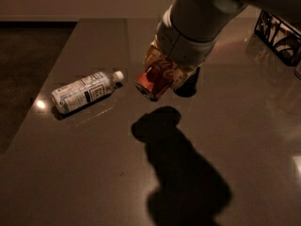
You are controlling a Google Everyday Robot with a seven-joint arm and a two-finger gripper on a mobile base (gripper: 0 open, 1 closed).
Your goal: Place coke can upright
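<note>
The robot's grey-and-white arm reaches down from the upper right, and its gripper (pixel 165 73) hangs over the middle of the glossy dark grey table (pixel 84 173). Its 2 pale fingers (pixel 151 56) are closed against the sides of the red-orange aluminium coke can (pixel 154 83) with white cursive lettering. The can is tilted, with 1 end facing down-left, and appears clear of the surface. To its left, apart, 1 clear plastic bottle (pixel 84 92) with a white cap lies on its side. A black wire basket (pixel 277 36) sits at the far right.
</note>
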